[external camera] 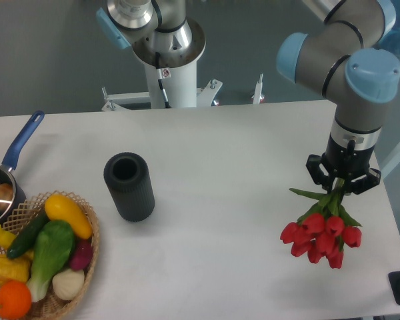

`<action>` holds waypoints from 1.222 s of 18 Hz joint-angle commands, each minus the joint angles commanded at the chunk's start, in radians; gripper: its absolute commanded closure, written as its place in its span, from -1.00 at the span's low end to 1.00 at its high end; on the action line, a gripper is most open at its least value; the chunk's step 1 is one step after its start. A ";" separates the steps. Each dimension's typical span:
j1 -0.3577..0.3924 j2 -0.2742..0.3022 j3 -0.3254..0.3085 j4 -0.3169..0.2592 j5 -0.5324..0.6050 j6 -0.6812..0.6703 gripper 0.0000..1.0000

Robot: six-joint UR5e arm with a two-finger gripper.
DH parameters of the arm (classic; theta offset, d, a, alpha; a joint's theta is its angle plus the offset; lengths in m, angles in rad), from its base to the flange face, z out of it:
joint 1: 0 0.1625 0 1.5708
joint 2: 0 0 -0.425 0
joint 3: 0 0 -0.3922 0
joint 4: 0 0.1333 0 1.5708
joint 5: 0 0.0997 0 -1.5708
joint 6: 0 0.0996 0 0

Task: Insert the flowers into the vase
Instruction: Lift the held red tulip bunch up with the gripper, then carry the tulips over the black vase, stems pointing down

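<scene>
Flanking the vase (129, 186): basket (87, 267), saucepan (7, 180); flowers (322, 237) far right.

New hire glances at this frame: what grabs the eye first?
The red flowers, hanging buds-down from the gripper at the table's right side. Next, the dark ribbed vase standing upright left of centre, mouth open, well apart from the bunch. Then the colourful vegetable basket at bottom left.

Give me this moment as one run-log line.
phase: carrying | claw: shut on flowers stems, buds hanging down, right side of table | vase: upright, empty mouth, left of centre | insertion: not yet done
</scene>
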 joint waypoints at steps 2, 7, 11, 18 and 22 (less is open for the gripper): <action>-0.012 0.003 0.000 0.000 -0.002 -0.028 1.00; -0.046 0.021 -0.012 0.005 -0.012 -0.133 1.00; -0.071 0.132 -0.060 0.029 -0.191 -0.221 1.00; -0.058 0.233 -0.241 0.248 -0.627 -0.290 1.00; -0.057 0.245 -0.307 0.262 -0.889 -0.287 1.00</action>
